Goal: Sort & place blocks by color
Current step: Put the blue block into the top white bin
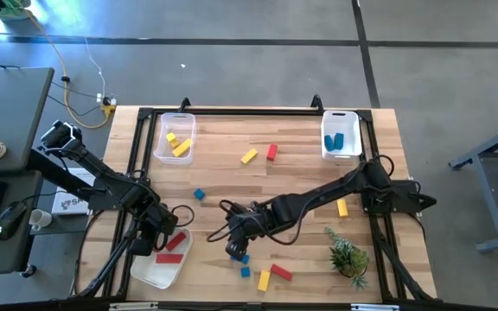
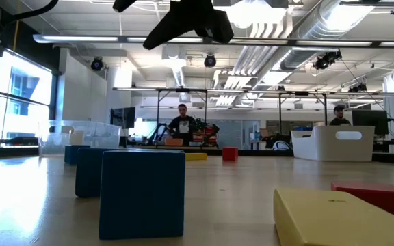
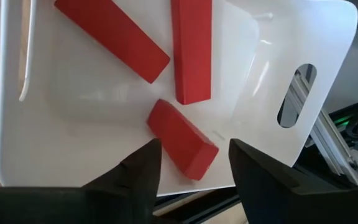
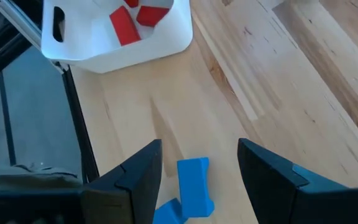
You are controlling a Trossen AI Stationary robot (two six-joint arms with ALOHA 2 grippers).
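My left gripper [image 3: 194,177] is open above the white bin [image 1: 150,269] at the table's near left. Three red blocks [image 3: 182,140] lie on the bin's floor, the nearest one below the gap between my fingers. My right gripper [image 4: 199,180] is open and hangs above two blue blocks [image 4: 193,180] lying on the table near its front middle [image 1: 241,257]. It stands well above the table in the low view [image 2: 190,24]. More blocks lie loose on the table: blue [image 1: 199,194], yellow [image 1: 249,156], red [image 1: 271,152], yellow [image 1: 342,207], yellow [image 1: 264,279] and red [image 1: 281,273].
A clear bin [image 1: 158,142] with yellow blocks stands at the far left. A white bin [image 1: 353,151] with blue blocks stands at the far right. A small green plant [image 1: 348,255] stands near the front right. People sit in the room beyond the table [image 2: 182,123].
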